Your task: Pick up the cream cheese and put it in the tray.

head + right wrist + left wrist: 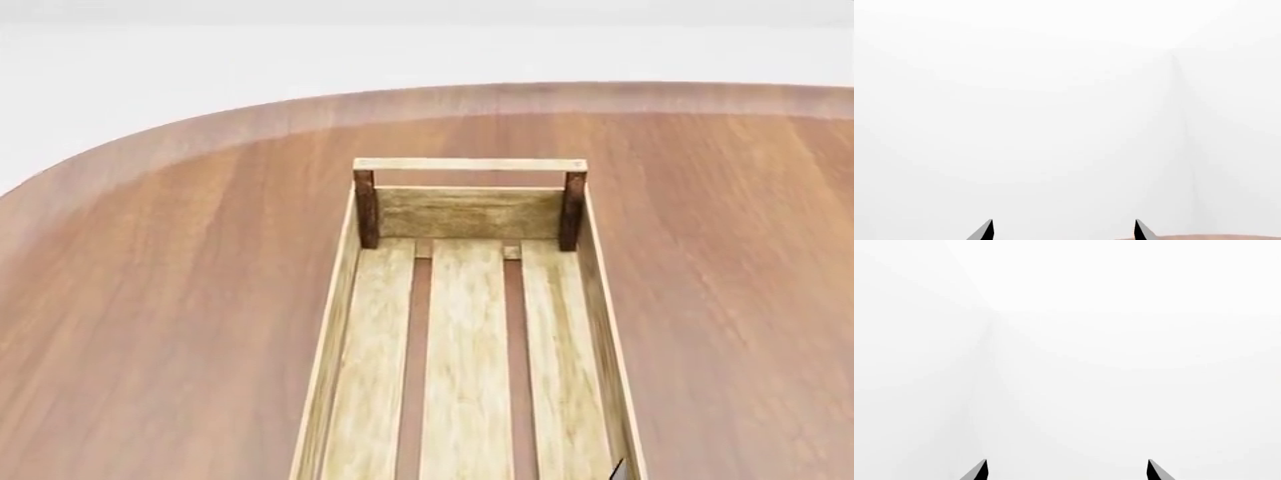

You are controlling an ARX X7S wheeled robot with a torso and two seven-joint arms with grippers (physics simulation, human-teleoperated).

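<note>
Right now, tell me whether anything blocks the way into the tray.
Nothing visible does. In the head view the tray lies open-topped on the wooden table, its slatted bottom bare. The cream cheese is not in any view, so its path cannot be judged. Both wrist views show almost only white background past the left gripper and right gripper, both open.

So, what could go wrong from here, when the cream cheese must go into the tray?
1. No view shows the cream cheese, so the robot must probably search before any grasp.
2. Both wrist views face blank white walls: the left gripper and right gripper are open and aimed away from the table.
3. The tray has a raised end rail and side walls; a low approach may bump them.
</note>
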